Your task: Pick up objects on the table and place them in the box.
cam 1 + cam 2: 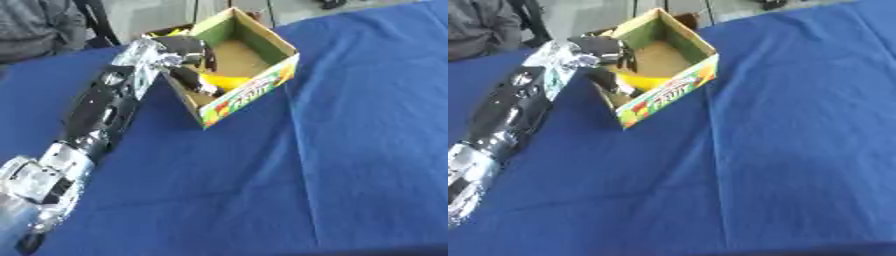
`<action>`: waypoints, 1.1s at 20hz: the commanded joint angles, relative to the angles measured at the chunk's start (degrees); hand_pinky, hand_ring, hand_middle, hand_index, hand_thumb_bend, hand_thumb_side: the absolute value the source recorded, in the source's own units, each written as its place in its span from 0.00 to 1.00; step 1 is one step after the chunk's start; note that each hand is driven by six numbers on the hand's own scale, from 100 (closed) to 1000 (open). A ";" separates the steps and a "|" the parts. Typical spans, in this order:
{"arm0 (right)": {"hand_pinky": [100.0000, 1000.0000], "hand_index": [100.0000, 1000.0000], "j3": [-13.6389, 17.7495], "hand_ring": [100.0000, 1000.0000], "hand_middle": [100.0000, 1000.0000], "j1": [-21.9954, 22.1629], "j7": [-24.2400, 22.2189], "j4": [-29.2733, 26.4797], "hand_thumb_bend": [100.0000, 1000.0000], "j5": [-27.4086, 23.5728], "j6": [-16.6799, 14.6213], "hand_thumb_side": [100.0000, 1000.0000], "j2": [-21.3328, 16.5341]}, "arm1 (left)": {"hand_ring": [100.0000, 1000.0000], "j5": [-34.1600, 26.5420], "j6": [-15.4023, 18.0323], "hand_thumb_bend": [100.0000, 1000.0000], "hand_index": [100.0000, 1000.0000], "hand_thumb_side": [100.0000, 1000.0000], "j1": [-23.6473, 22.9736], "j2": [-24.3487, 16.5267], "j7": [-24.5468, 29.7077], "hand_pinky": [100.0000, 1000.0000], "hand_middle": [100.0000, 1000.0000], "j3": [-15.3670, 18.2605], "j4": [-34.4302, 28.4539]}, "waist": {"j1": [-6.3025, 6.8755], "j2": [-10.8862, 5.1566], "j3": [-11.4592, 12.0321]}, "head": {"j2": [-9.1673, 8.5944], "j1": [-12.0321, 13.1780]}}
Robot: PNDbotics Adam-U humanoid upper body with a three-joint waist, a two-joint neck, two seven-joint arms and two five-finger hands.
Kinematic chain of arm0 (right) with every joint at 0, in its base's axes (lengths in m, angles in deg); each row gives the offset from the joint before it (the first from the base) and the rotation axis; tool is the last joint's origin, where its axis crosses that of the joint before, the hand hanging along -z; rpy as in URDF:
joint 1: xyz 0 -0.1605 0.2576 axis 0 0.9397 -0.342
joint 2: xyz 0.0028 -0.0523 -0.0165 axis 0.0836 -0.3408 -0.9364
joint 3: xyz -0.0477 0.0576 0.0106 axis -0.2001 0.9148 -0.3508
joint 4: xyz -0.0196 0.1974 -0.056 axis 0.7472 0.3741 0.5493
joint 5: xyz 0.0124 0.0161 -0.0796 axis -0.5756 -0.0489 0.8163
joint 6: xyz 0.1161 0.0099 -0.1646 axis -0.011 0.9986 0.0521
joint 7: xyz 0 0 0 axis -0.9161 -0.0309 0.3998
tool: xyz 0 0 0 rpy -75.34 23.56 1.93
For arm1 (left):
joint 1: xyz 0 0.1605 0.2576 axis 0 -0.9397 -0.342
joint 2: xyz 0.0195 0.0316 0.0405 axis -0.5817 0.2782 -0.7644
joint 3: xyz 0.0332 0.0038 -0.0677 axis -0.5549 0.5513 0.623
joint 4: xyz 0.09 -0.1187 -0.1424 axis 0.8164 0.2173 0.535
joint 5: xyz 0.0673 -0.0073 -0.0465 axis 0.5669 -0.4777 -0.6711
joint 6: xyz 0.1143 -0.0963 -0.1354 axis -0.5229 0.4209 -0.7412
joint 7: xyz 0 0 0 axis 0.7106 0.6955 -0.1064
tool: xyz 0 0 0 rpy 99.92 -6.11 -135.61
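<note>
Lying inside the box (262, 86), against its near wall, is a yellow object (229, 80), the only task item that shows. The box is open-topped cardboard with green inner walls, a brown floor and a printed fruit label on its near side; it sits askew on the blue cloth (350, 150) toward the far edge. The left hand (188, 52) reaches over the box's left rim, fingers curled down into it just beside the yellow object; whether they grip it cannot be told. The left arm (96, 115), black and silver, stretches from the lower left corner up to the box.
</note>
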 commanded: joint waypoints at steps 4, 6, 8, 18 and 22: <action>0.51 0.77 1.16 0.54 0.47 0.62 0.66 -0.28 0.00 -0.17 -0.29 0.88 0.18 | 0.54 -5.84 3.91 0.48 0.65 0.83 -1.84 -8.23 -5.77 0.59 0.57 8.67 -10.09 | -1.65 -1.78 3.66 | 1.41 -1.44; 0.51 0.77 1.55 0.54 0.47 0.82 0.98 -0.28 0.00 -0.12 -0.40 0.88 0.37 | 0.52 -7.65 5.49 0.46 0.65 0.82 -4.62 -8.44 -7.58 0.58 0.56 11.07 -13.03 | -2.25 -1.67 5.52 | 1.58 -2.48; 0.52 0.77 1.98 0.54 0.47 0.90 1.32 -0.38 0.00 -0.05 -0.56 0.87 0.46 | 0.51 -9.44 5.31 0.42 0.65 0.83 -7.50 -7.10 -9.38 0.56 0.55 12.60 -15.95 | -2.71 -1.47 7.13 | 1.46 -3.74; 0.52 0.77 2.99 0.54 0.47 1.34 2.40 -0.52 0.00 -0.03 -0.90 0.87 0.71 | 0.47 -18.72 -3.46 0.27 0.63 0.90 -22.56 6.18 -18.65 0.51 0.53 14.98 -26.60 | -4.26 -1.00 10.67 | 1.88 -8.15; 0.52 0.77 2.68 0.54 0.47 1.55 2.10 -0.39 0.00 -0.06 -0.82 0.87 1.08 | 0.46 -22.37 -7.11 0.24 0.63 0.91 -28.50 8.05 -22.31 0.50 0.53 12.94 -30.21 | -4.77 -1.69 10.48 | 2.42 -8.34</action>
